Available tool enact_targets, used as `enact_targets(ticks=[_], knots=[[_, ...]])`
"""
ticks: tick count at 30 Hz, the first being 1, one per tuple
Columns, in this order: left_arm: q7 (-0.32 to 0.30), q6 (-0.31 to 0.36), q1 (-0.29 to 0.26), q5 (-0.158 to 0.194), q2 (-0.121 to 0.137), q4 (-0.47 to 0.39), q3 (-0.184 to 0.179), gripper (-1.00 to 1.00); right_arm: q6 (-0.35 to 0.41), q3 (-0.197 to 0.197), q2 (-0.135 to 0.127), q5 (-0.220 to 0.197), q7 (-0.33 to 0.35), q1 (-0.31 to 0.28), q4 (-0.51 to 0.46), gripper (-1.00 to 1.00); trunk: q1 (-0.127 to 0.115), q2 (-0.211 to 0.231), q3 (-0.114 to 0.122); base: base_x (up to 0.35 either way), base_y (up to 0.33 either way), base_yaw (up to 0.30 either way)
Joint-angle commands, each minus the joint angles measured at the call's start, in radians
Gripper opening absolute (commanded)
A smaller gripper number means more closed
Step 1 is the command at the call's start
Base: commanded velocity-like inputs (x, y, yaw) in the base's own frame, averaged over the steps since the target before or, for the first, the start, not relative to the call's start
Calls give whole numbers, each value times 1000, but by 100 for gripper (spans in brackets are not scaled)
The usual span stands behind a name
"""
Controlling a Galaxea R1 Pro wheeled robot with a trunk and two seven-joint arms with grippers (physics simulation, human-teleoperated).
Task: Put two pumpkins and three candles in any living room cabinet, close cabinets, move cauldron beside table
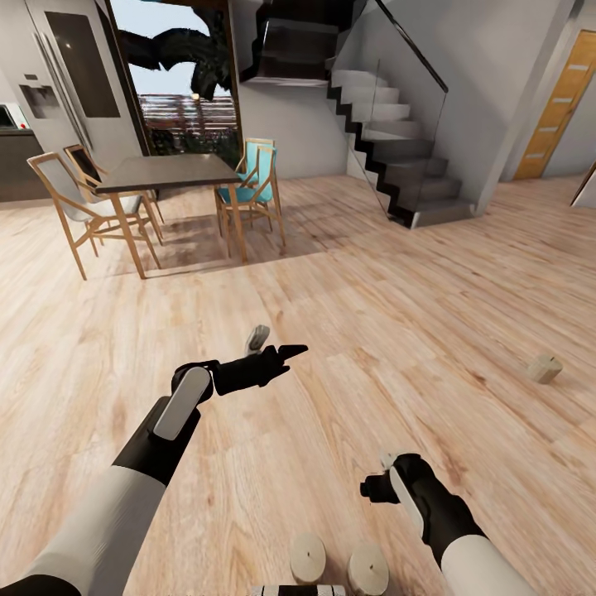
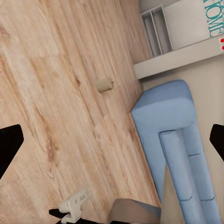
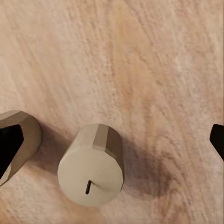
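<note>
Beige candles sit on the plank floor: two upright [image 1: 308, 557] [image 1: 367, 569] just below my right gripper [image 3: 112, 140], a third [image 1: 545, 368] standing well off to the right; both grippers are spread wide and hold nothing. I reckon a skewed descent would knock the nearer candle [image 3: 92, 171] into its neighbour [image 3: 18, 142] and send both rolling; my left gripper [image 1: 285, 354] hangs idle.

1. Head view: high, tilted forward and down over the floor [image 1: 397, 273]; faces the dining table [image 1: 170, 171] and stairs [image 1: 397, 141] far off.
2. Left wrist view: well above the floor, faces an upright candle [image 2: 105, 84] and sofa [image 2: 175, 140]; same candle [image 1: 545, 368] appears in head view.
3. Right wrist view: close, straight down on two upright candles [image 3: 92, 165], shared with head view's bottom edge [image 1: 308, 557].
</note>
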Motion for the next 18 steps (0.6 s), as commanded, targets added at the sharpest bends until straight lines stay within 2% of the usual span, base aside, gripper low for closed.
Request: enact_targets(ticks=[1, 9, 18], knots=[[0, 0, 0, 1, 0, 0, 0, 100, 0, 0, 0, -1, 0, 0, 7, 100, 2, -3, -4, 0, 0, 0], [0, 0, 0, 1, 0, 1, 0, 100, -5, -8, -3, -1, -1, -7, 170, 100, 5, -5, -35, 0, 0, 0], [0, 0, 0, 1, 0, 1, 0, 100, -31, -8, -4, -1, -1, -8, 185, 100, 10, -7, -69, 0, 0, 0]])
